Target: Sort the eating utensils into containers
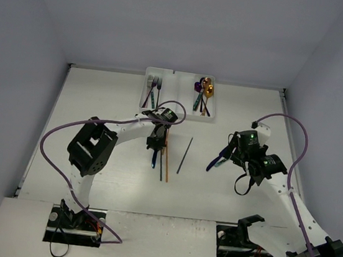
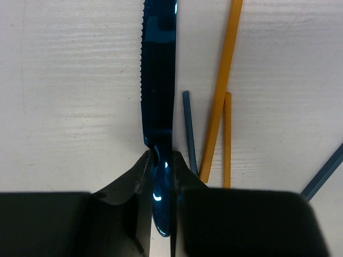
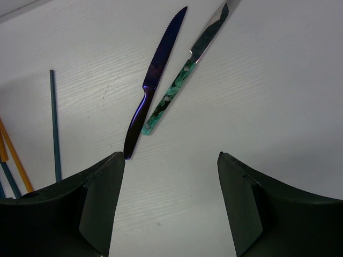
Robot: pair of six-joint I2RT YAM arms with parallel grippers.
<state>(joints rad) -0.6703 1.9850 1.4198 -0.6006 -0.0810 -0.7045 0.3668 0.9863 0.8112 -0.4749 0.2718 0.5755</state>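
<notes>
A: Progress at this moment?

B: Partway, by my reading. The white tray (image 1: pixel 177 88) sat at the far middle of the surface (image 1: pixel 100 95). It had forks (image 1: pixel 153 87) in its left compartment and spoons (image 1: pixel 202 90) in its right. I saw no knife or chopstick in it.

A: What was left?

B: Three knives and the chopsticks, all out near the arms. The left jaws were closed on the handle of a blue knife (image 2: pixel 158 80), just near of the tray. I could not tell whether it was lifted. Orange chopsticks (image 2: pixel 221 91) and a grey chopstick (image 2: pixel 188 134) lay just right of it. The right jaws stood open and held nothing. A purple knife (image 3: pixel 155 80) and a green-handled knife (image 3: pixel 185 80) lay side by side just beyond them.

A: Did the views differ?

B: Yes. Only the top view showed the tray and its contents. Only the left wrist view showed the grip on the handle and the serrated blade edge. Only the right wrist view separated the two right-hand knives, which blurred together from above, and showed the gap between those jaws.
</notes>
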